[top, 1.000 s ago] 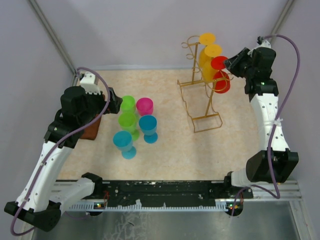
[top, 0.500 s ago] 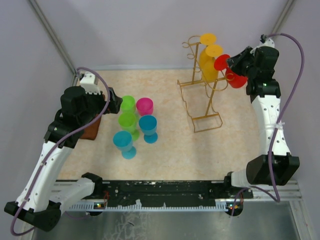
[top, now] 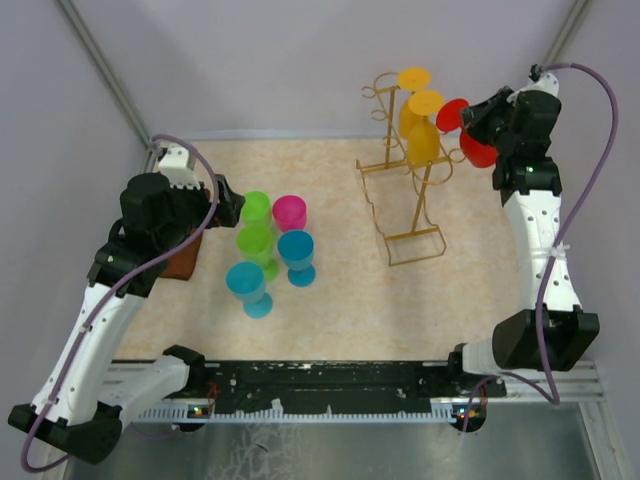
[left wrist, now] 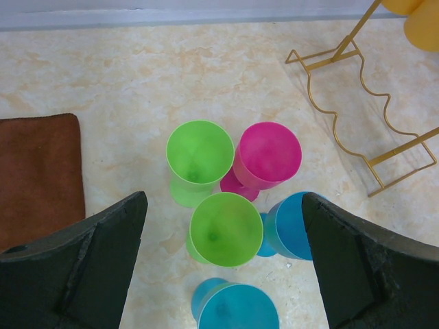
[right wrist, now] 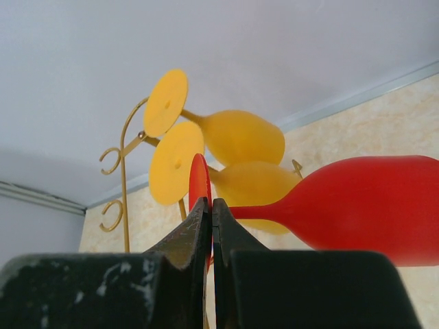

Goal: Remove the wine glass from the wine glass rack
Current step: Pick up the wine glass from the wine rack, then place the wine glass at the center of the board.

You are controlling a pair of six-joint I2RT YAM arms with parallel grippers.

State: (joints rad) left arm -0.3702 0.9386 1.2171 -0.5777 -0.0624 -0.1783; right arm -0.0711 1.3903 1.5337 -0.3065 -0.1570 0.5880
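Counter [top: 340,290] and rack [top: 405,200] stood as they had a second before; the change was all on the right side. The rack had carried a red glass [top: 480,150] at its right end then. Now that glass hung out to the right of the rails, lying sideways in the air beside my right arm. Its foot was near the two yellow glasses [top: 422,140], which were still hanging. From the top view I judged it clear of the wire, though only just.

The five coloured glasses [top: 268,250] grouped on the left of the counter had not moved, nor had the brown cloth [left wrist: 38,171].

My right tool [right wrist: 209,209] had gone from partly open to pressed together. In the wrist view it was pinching the red glass at the foot end of the stem, with the bowl pointing away to the right. My left tool [left wrist: 224,199] stayed spread wide over the coloured glasses, holding nothing.

I reckoned the lift-off itself was done. What remained was to carry the glass away from the rack without knocking the yellow ones.
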